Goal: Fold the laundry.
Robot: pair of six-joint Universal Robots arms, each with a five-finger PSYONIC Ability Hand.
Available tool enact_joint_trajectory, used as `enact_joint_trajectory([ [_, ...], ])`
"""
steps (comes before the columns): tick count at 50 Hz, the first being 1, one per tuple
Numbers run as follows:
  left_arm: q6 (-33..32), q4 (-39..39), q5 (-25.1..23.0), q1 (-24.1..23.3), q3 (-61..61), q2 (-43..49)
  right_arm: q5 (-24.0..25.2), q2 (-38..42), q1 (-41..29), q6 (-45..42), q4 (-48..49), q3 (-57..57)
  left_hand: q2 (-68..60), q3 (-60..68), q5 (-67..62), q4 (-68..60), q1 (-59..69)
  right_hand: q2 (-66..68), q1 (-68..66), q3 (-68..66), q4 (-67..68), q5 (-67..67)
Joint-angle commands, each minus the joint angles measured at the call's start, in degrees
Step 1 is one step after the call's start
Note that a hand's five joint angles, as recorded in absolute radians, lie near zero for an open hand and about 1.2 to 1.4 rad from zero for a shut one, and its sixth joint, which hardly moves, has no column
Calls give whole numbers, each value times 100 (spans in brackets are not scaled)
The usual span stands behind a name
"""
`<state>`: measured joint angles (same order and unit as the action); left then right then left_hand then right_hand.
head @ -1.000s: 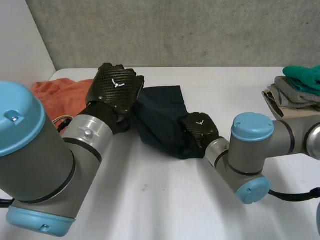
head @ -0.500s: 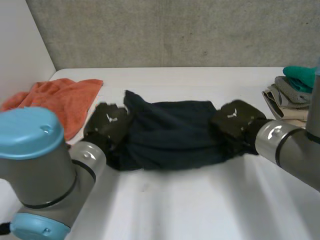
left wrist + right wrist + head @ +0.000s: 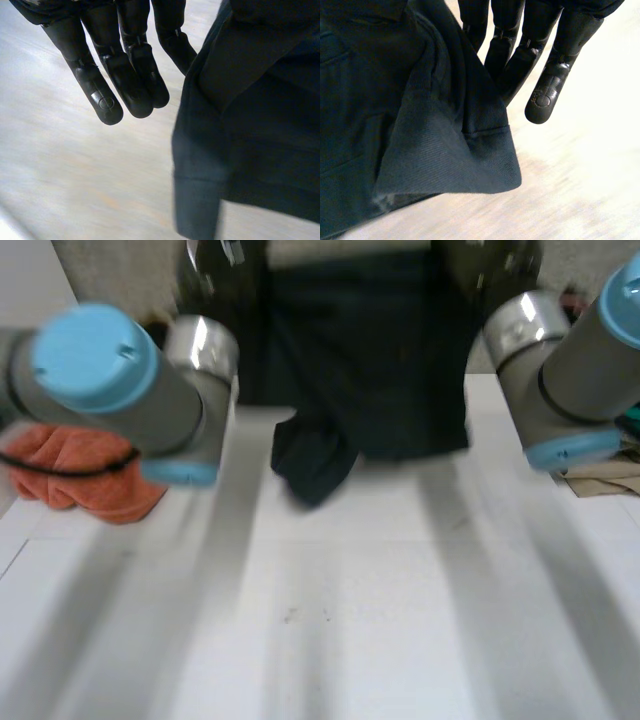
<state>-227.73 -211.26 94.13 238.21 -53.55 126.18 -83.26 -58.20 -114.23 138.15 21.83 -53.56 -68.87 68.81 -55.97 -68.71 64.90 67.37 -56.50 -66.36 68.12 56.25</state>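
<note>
While the left robot hand [image 3: 120,75] points straight fingers up at a slant, the dark navy garment [image 3: 370,370] hangs pinched at its thumb side; the right robot hand [image 3: 520,55] pinches the opposite top corner likewise. The garment dangles between both raised arms over the white tabletop [image 3: 330,620]. An orange cloth [image 3: 70,475] lies crumpled beside the left arm.

White bench [image 3: 330,640]: bare, matt surface with a few small dark specks near its middle; the grey wall forms the pale ground in the left wrist view [image 3: 60,165] and the right wrist view [image 3: 580,190]. Orange cloth [image 3: 80,475]: crumpled, lying at the bench's left edge. Pile of cloths [image 3: 605,478]: beige layer visible, resting at the bench's right edge, well apart from the orange cloth. Grey wall [image 3: 120,265]: rough, behind the bench's far side.
</note>
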Motion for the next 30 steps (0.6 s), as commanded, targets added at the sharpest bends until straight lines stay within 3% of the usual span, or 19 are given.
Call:
enact_joint_trajectory([
  [1,-246,-1366,-9,24,-365,-735,257,-209,-12,36,1061,-93,-1113,1119,-1403,-1129,1510,1263,-2350,-1364,1188,1375],
  [14,150,-636,140,-230,-3045,-841,293,-122,15,238,-486,-1331,-1113,1119,-1403,-1129,1510,1263,-2350,-1364,1188,1375],
  [23,167,-311,738,-793,-3890,91,389,687,59,141,-1656,-2395,-948,954,-1239,-964,1345,1263,-2350,-1364,1188,1375],
  [26,229,-65,773,-872,-3987,64,363,626,68,194,-1744,-2633,1250,-1244,960,1234,-853,1263,-2350,-1364,1188,1375],
  [27,246,66,765,-881,-4040,-23,363,565,50,194,-1744,-2746,2622,-2616,2332,2606,-2225,1263,-2350,-1364,1188,1375],
  [30,255,234,756,-855,-4136,-321,372,416,67,221,-1744,-2940,3795,-3789,3504,3779,-3398,1263,-2350,-1364,1188,1375],
])
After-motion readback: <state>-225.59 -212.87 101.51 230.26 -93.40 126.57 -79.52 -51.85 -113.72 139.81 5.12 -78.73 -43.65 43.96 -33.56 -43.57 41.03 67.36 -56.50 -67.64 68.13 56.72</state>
